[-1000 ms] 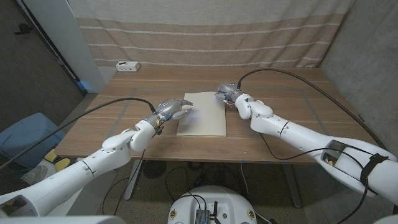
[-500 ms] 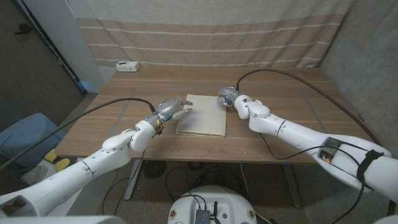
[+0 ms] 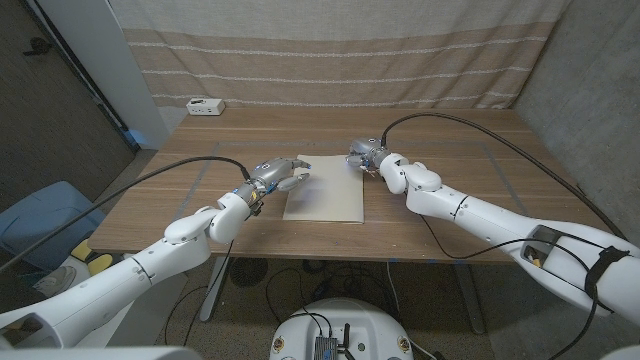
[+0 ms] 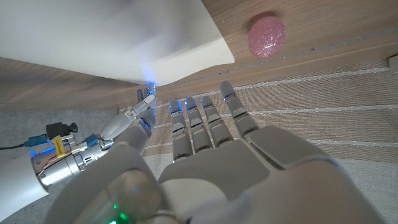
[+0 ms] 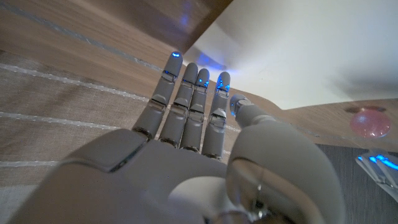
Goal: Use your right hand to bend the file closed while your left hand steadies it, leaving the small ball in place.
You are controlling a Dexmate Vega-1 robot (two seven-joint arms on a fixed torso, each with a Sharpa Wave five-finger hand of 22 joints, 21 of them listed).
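Note:
A cream file (image 3: 325, 190) lies in the middle of the wooden table (image 3: 450, 150). My left hand (image 3: 281, 174) is at the file's left edge with its fingers stretched out toward it, holding nothing. In the left wrist view the file's corner (image 4: 205, 53) shows above my fingertips (image 4: 199, 102), and a small pink ball (image 4: 267, 36) sits on the wood beside it. My right hand (image 3: 366, 155) is at the file's far right corner, fingers straight, their tips (image 5: 186, 71) at the file's edge (image 5: 298, 56). The pink ball (image 5: 370, 122) also shows past that hand.
A white power strip (image 3: 205, 105) lies at the table's far left corner. A striped curtain (image 3: 330, 50) hangs behind the table. Black cables (image 3: 470, 120) run over the wood from both arms. A blue chair (image 3: 40, 215) stands to the left of the table.
My right hand has shifted slightly along the file's far right corner. The left hand has stayed at the left edge, and the file lies about where it was.

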